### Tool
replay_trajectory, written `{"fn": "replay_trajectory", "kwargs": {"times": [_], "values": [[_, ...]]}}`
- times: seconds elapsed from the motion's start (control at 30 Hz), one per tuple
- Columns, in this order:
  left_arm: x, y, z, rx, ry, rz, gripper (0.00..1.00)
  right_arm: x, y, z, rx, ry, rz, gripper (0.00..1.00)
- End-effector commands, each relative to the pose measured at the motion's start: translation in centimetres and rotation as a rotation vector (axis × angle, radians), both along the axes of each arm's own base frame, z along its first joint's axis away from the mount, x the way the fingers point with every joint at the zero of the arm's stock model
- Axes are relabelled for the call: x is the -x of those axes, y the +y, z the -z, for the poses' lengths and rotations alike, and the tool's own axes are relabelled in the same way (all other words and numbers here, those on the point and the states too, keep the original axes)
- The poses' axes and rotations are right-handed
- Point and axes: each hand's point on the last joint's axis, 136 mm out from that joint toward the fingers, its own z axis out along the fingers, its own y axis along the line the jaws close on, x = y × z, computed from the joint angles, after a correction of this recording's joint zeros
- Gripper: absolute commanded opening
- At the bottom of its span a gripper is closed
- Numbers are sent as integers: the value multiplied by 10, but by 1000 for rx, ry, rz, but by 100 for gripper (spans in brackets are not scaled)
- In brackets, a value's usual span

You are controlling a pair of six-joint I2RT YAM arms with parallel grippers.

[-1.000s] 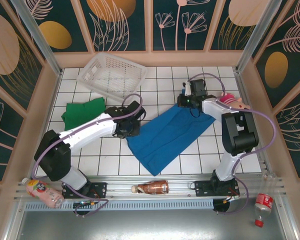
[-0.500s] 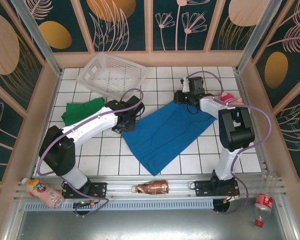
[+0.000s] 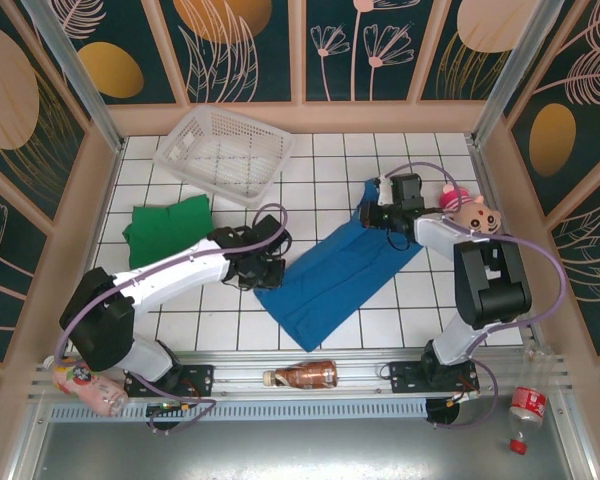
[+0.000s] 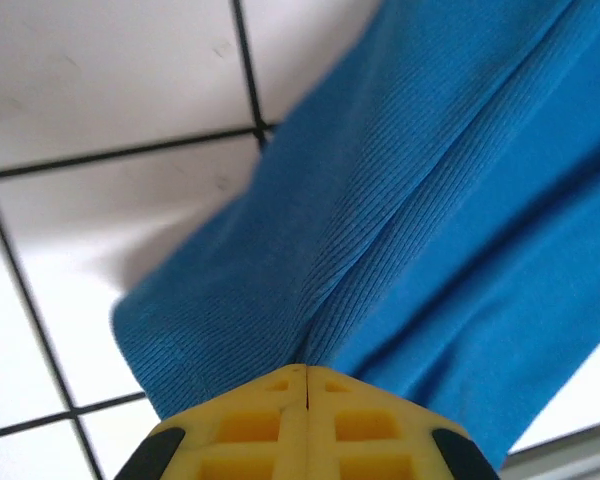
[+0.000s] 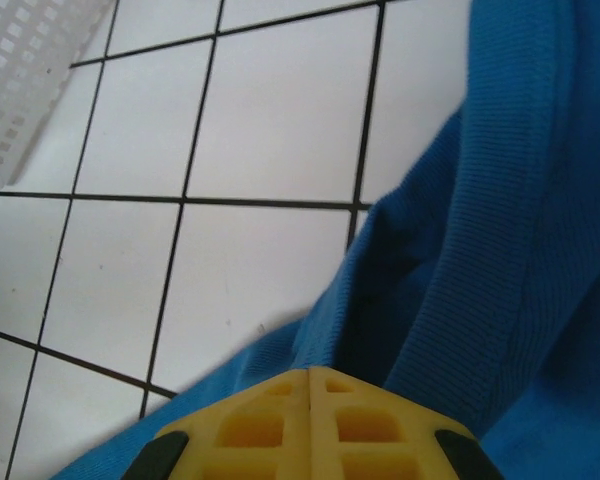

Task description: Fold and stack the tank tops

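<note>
Along the near rail lie three bottles: one pink bottle (image 3: 80, 385) at the left, one brown bottle (image 3: 305, 375) at centre, and one clear bottle with a red label (image 3: 525, 408) off to the right. Two tank tops are counted on the white tiled table (image 3: 195, 322). The blue tank top (image 3: 340, 270) lies at centre, stretched on a diagonal from the near middle toward the far right. The left gripper (image 3: 265, 270) sits at its left edge; the left wrist view shows the yellow jaws of that gripper (image 4: 307, 372) pressed together with a ridge of blue cloth (image 4: 420, 220) pinched between them. The right gripper (image 3: 375, 213) is at the top's far corner, and its wrist view shows that gripper (image 5: 310, 372) likewise clamped on a gathered fold of the blue cloth (image 5: 500, 230). The green tank top (image 3: 165, 228) lies flat at the left, well apart from the blue one. One item, apparently a pink soft toy (image 3: 467, 208), rests by the right arm, partly hidden. One white lattice basket (image 3: 220, 152) stands tilted at the far left.
</note>
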Motion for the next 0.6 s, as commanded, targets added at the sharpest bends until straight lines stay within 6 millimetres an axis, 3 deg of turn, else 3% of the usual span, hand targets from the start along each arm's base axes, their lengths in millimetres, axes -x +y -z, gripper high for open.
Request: {"fn": "replay_trajectory", "kwargs": {"times": [0.0, 0.2, 0.37, 0.5, 0.57], "values": [[19, -12, 8, 62, 56, -1, 0, 9, -16, 11, 39, 14, 23, 0], [30, -22, 38, 43, 104, 25, 0, 5, -23, 32, 27, 40, 56, 0], [40, -34, 52, 68, 139, 51, 0, 15, -28, 46, 39, 84, 72, 0], [48, -24, 65, 26, 164, 49, 0, 19, -30, 54, 53, 117, 80, 0], [53, -20, 70, 4, 188, 54, 0, 20, -32, 57, 67, 135, 86, 6]]}}
